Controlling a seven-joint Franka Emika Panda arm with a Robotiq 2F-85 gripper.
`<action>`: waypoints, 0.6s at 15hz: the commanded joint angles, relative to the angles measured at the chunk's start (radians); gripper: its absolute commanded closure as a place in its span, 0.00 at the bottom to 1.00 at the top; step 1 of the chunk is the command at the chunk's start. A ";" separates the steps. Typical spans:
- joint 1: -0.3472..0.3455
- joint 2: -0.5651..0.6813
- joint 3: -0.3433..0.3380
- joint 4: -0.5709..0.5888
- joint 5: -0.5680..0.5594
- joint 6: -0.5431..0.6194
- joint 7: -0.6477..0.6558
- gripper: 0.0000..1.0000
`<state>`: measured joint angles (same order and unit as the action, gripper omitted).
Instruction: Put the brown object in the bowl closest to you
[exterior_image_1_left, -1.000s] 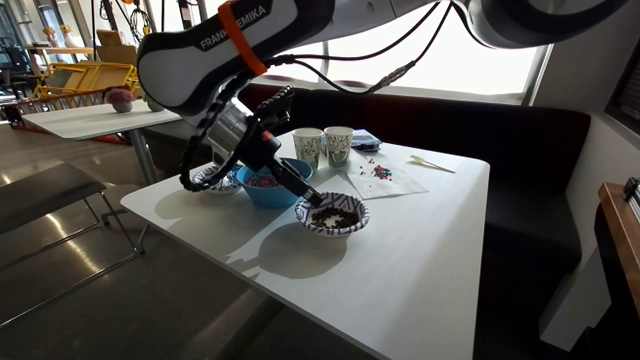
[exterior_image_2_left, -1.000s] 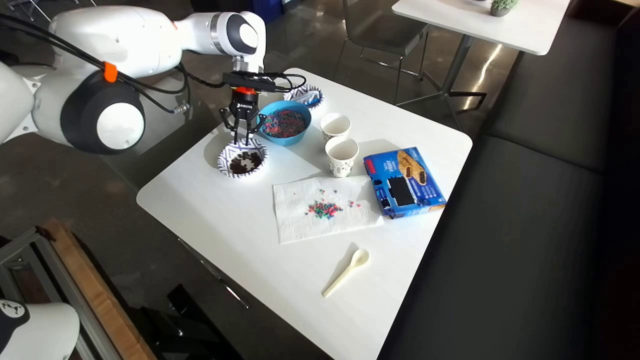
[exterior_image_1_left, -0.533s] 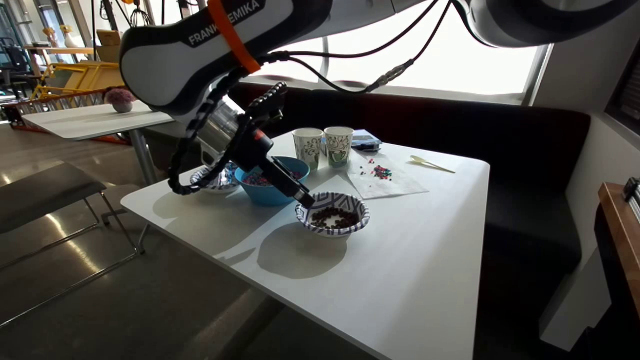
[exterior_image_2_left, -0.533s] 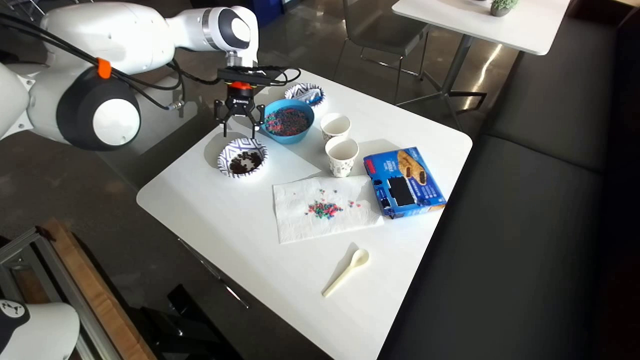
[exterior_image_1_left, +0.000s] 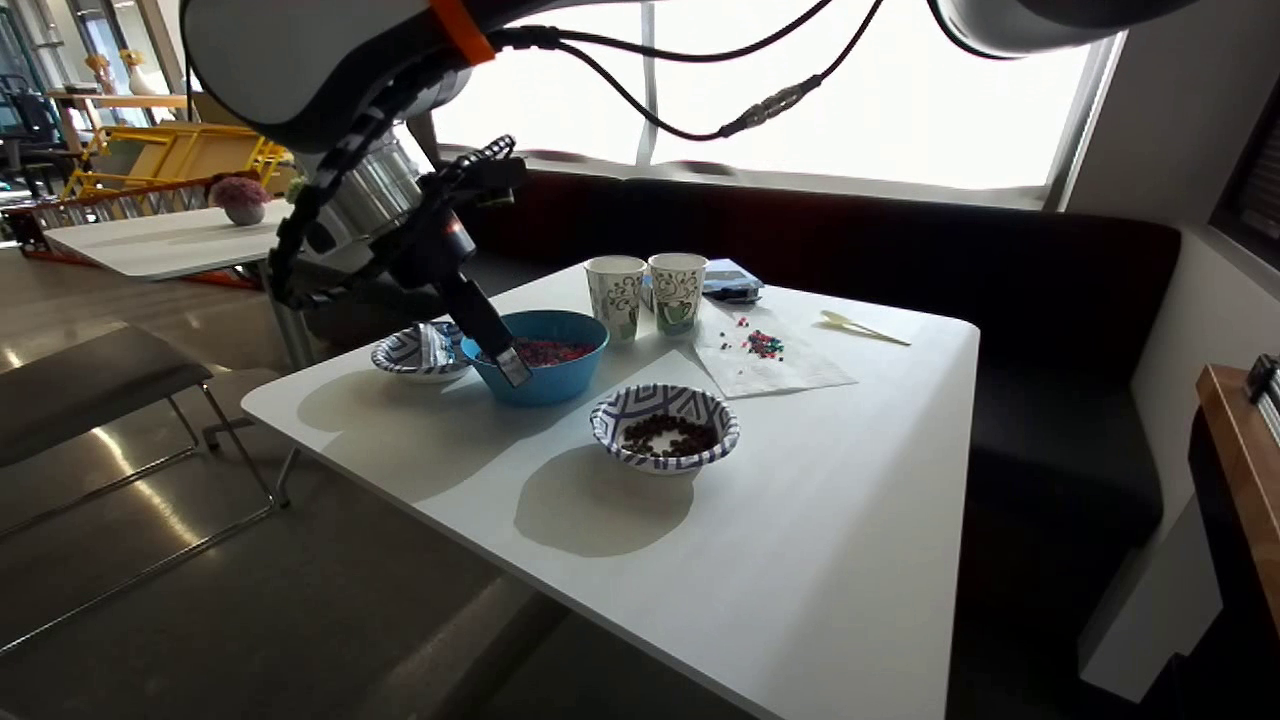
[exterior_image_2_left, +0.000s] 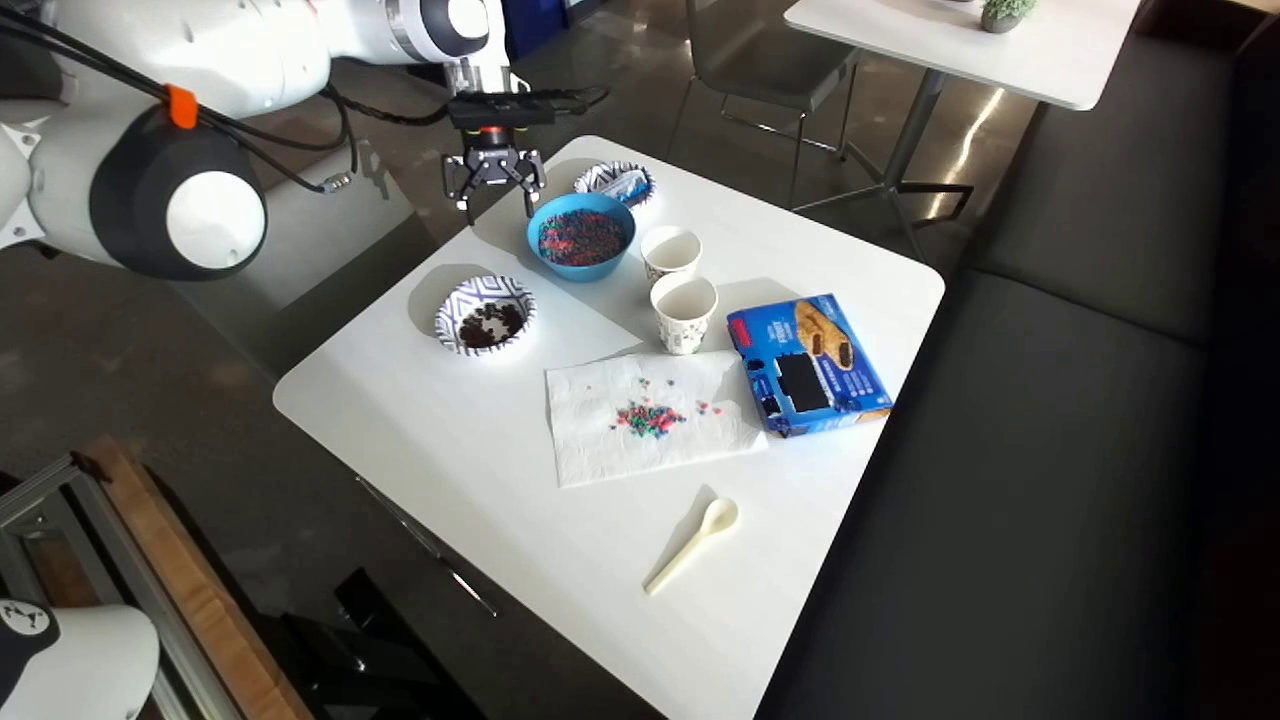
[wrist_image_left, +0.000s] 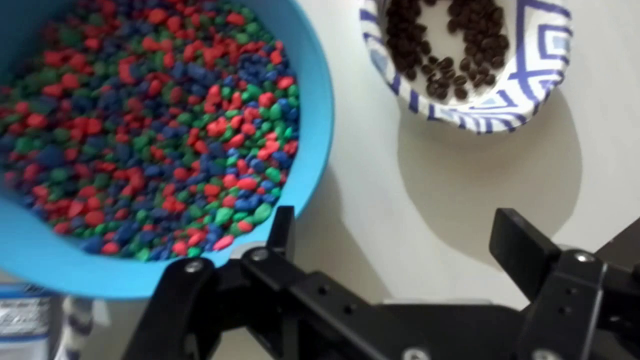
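The end effector slants down over the bench, its black fingers spread wide apart. Just beside it stands the blue bowl, filled with red, green and blue pebbles; in the wrist view one fingertip overlaps its rim, and I cannot tell whether they touch. Near the blue bowl, apart from it, is a patterned bowl in which the brown beans lie, mostly in a ring around a pale patch of its floor. Across the blue bowl from it sits a similar bowl with a blue and silvery wrapper inside.

Farther along come two upright paper cups, close together, pale with a leafy print. Past them a paper towel lies flat under a loose scatter of red, green and blue pieces. A blue box showing a pictured pastry lies flat just beside the towel. Well apart from the end effector rests a pale spoon. A dark padded seat runs beyond the bench's far edge, below a bright window.
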<state>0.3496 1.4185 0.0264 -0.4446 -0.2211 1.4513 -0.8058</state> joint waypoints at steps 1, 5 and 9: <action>-0.017 -0.021 0.014 0.000 0.014 0.146 -0.105 0.00; -0.047 -0.039 0.054 0.000 0.087 0.314 -0.073 0.00; -0.078 -0.071 0.076 -0.014 0.165 0.313 0.078 0.00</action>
<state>0.2955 1.3709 0.0785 -0.4442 -0.1085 1.7639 -0.8260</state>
